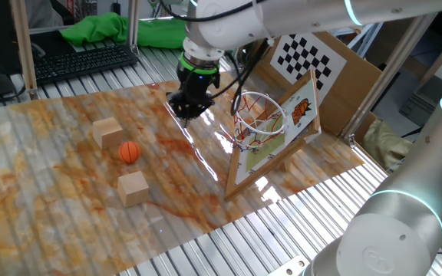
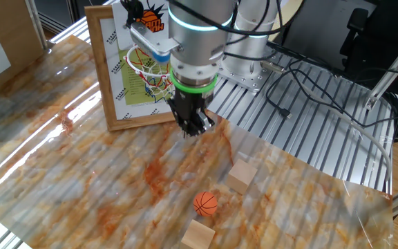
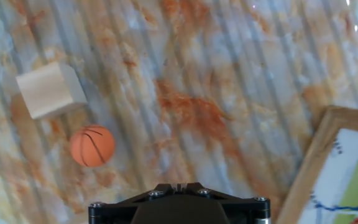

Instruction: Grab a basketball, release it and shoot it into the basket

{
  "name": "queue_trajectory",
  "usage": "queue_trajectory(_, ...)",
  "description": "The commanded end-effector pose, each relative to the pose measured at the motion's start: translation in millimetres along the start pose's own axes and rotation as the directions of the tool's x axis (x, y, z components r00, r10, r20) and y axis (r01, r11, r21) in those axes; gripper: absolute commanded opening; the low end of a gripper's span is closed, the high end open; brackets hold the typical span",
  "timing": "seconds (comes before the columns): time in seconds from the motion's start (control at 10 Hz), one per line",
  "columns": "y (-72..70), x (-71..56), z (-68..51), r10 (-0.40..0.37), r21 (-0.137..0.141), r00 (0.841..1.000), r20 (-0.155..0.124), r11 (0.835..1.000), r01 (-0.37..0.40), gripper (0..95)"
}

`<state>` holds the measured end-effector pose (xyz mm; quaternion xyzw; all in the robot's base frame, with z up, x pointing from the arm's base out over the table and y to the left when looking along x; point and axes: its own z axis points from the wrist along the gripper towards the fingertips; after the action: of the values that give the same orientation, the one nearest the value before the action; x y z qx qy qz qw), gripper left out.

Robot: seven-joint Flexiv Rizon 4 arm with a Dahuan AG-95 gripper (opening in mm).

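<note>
The orange basketball (image 1: 130, 152) lies on the marbled table cover between two tan wooden cubes; it also shows in the other fixed view (image 2: 205, 203) and at the left of the hand view (image 3: 92, 145). The basket (image 1: 258, 116), a white-rimmed hoop with red and white net on a tilted wood-framed backboard, stands to the right (image 2: 146, 66); its frame corner (image 3: 319, 158) shows in the hand view. My gripper (image 1: 189, 109) hangs above the table between ball and basket (image 2: 196, 128), clearly apart from the ball. Its fingers are together and hold nothing.
One wooden cube (image 1: 107, 132) lies behind the ball and another (image 1: 133, 188) in front of it. A checkerboard panel (image 1: 307, 57) leans behind the basket. A keyboard (image 1: 83, 61) and green cloth (image 1: 98, 29) lie at the far edge. Bare metal slats border the cover.
</note>
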<state>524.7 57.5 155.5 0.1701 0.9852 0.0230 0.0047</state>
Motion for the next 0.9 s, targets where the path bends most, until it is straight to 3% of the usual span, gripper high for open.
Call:
queue_trajectory(0.1,26.2,-9.5,7.9,0.075,-0.005,0.997,-0.001,0.997,-0.075,19.0)
queue_trajectory(0.2,31.9,-12.6,9.7,0.097,-0.006,0.995,-0.003,0.995,-0.097,19.0)
queue_trajectory(0.3,41.5,-17.7,14.3,0.12,-0.007,0.993,-0.002,0.993,-0.12,38.0)
queue_trajectory(0.6,60.0,-25.6,24.5,0.158,-0.011,0.987,0.0,0.987,-0.158,38.0)
queue_trajectory(0.7,64.0,-27.4,27.6,0.164,-0.011,0.986,0.0,0.986,-0.164,57.0)
queue_trajectory(0.9,73.1,-30.9,35.1,0.192,-0.012,0.981,0.003,0.981,-0.192,57.0)
